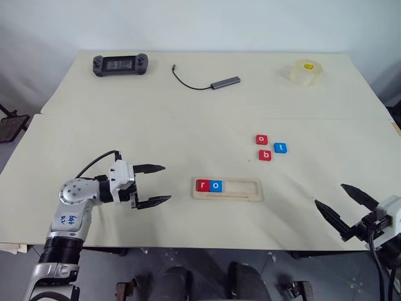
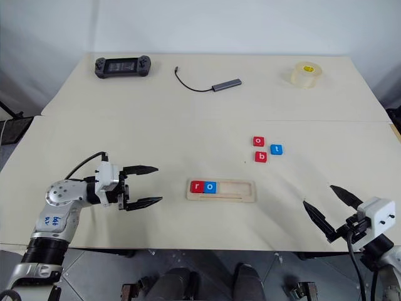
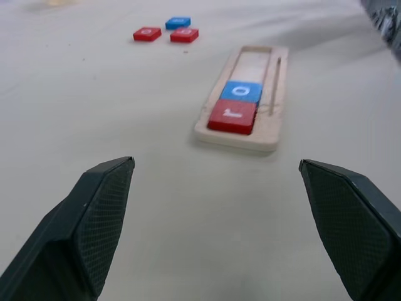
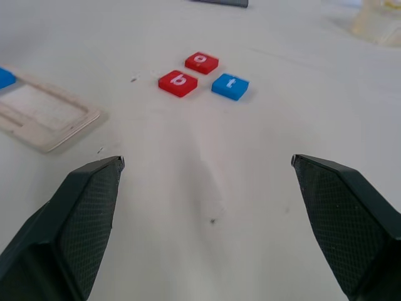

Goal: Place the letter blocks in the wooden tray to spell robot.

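Wooden tray (image 4: 44,116) is cut off by the right wrist view's edge, with just a corner of a blue block (image 4: 5,77) seen in it, letter out of frame. In the left wrist view the three loose blocks (image 3: 166,31) are too small and blurred for letters to be read, and the bases of the left gripper (image 3: 216,235) fingers are clipped by the frame. Roll of tape (image 4: 378,22) and the dark adapter (image 4: 220,2) are cropped at the right wrist view's edge; print on the handheld console (image 1: 120,64) screen cannot be made out.
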